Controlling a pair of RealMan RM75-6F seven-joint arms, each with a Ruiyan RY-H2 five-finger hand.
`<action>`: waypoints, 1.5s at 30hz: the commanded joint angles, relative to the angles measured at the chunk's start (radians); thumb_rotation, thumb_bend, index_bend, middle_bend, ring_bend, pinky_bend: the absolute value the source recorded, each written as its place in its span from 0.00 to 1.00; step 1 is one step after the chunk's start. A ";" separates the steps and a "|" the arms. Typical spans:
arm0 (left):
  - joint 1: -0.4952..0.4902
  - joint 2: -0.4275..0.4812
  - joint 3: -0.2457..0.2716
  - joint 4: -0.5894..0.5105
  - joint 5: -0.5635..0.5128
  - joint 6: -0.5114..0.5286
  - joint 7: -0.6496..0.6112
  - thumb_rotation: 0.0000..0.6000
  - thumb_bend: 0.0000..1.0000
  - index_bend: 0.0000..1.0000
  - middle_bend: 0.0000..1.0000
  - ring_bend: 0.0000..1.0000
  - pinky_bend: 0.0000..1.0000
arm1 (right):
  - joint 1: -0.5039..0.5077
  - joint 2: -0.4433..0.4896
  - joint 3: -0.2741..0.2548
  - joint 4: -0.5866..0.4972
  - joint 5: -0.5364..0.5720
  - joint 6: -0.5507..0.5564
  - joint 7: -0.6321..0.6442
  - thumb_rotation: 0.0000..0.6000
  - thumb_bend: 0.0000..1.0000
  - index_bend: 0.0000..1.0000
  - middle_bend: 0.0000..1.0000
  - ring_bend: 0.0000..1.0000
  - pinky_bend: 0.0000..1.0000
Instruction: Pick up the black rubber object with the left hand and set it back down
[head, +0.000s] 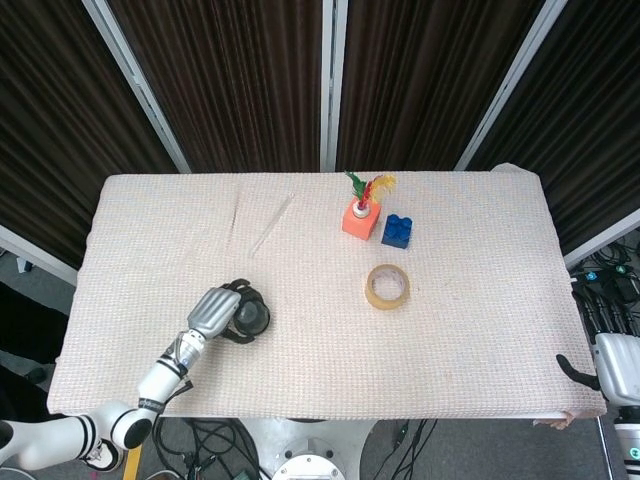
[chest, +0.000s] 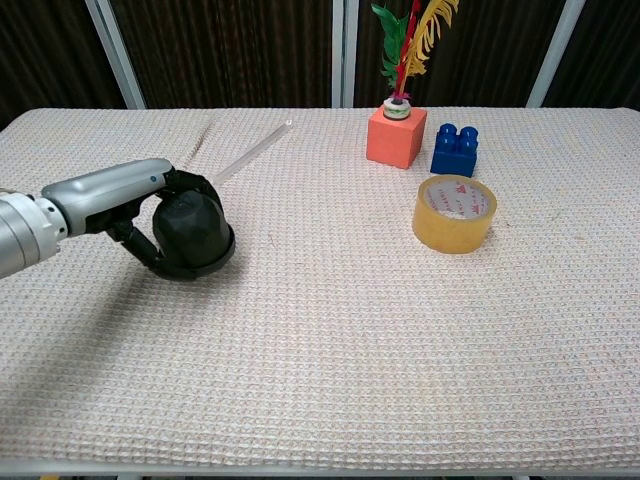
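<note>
The black rubber object (chest: 193, 235) is a dark dome with a flat rim, at the table's front left. My left hand (chest: 130, 205) grips it, black fingers (chest: 140, 250) curled around its top and side. It looks tilted and lifted slightly off the cloth. In the head view the same object (head: 250, 318) shows beside the silver back of the left hand (head: 212, 312). My right hand (head: 612, 365) hangs off the table's right edge; its fingers are not plainly shown.
A yellow tape roll (chest: 455, 213) lies right of centre. Behind it stand an orange block with feathers (chest: 396, 135) and a blue brick (chest: 454, 149). A clear thin rod (chest: 250, 152) lies at the back left on the woven cloth (chest: 350, 330).
</note>
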 joint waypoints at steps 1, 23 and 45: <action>-0.003 0.010 0.000 -0.008 -0.005 -0.007 0.003 1.00 0.19 0.41 0.46 0.19 0.34 | -0.001 -0.001 0.000 0.002 0.001 0.001 0.001 1.00 0.15 0.00 0.00 0.00 0.00; -0.173 0.344 -0.244 -0.358 -0.135 -0.045 0.214 1.00 0.22 0.44 0.49 0.28 0.45 | -0.006 -0.004 0.003 0.011 -0.005 0.014 0.023 1.00 0.15 0.00 0.00 0.00 0.00; -0.234 0.369 -0.273 -0.426 -0.177 -0.005 0.225 1.00 0.22 0.45 0.50 0.29 0.47 | -0.011 -0.002 0.003 0.016 -0.009 0.021 0.033 1.00 0.15 0.00 0.00 0.00 0.00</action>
